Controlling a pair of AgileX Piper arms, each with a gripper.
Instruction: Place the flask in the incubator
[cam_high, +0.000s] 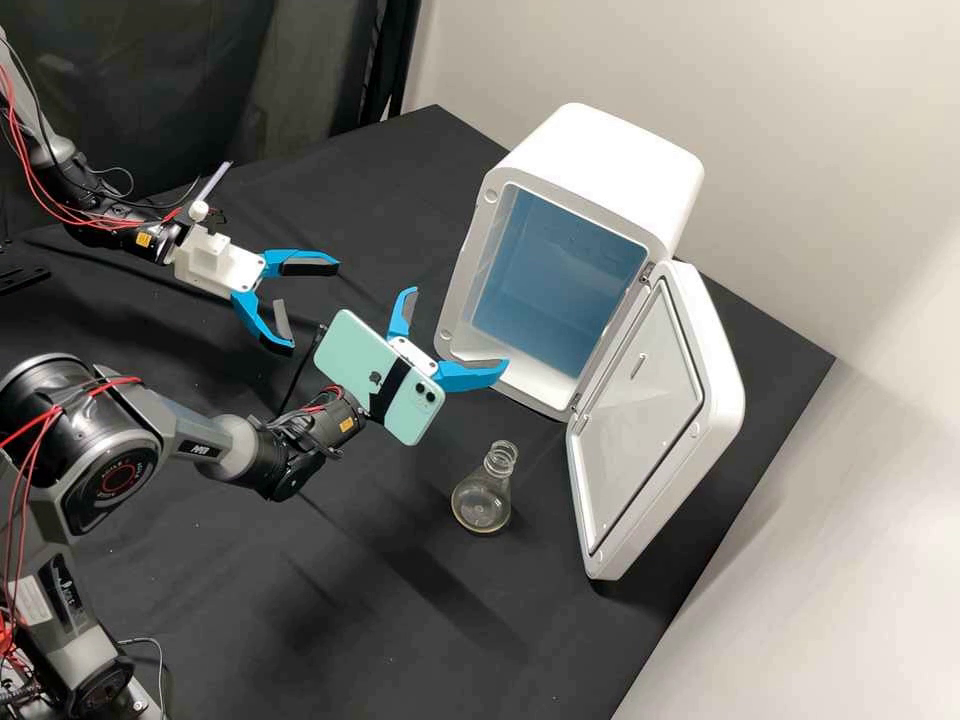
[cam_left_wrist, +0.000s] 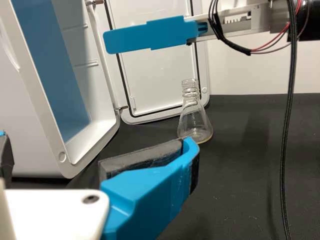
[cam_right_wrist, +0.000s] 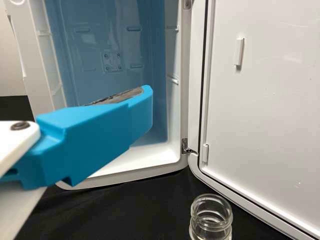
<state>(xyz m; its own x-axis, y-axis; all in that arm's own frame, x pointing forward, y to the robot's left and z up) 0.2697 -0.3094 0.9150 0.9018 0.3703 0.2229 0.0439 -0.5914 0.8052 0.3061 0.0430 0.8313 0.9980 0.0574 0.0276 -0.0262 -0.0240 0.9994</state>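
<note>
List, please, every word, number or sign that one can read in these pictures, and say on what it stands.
Nothing can be read.
Too small: the white mark on the near arm's forearm.
Too small: the yellow sticker on its wrist.
Blurred: the label on its base.
No print seen: the flask, the incubator.

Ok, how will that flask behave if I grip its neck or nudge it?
The flask looks like clear thin glass, so probably stiff, fragile and slippery; its ribbed neck may give some hold. It looks empty or nearly so, hence likely light. Its wide flat base on the bench suggests a low push slides it rather than tips it.
</note>
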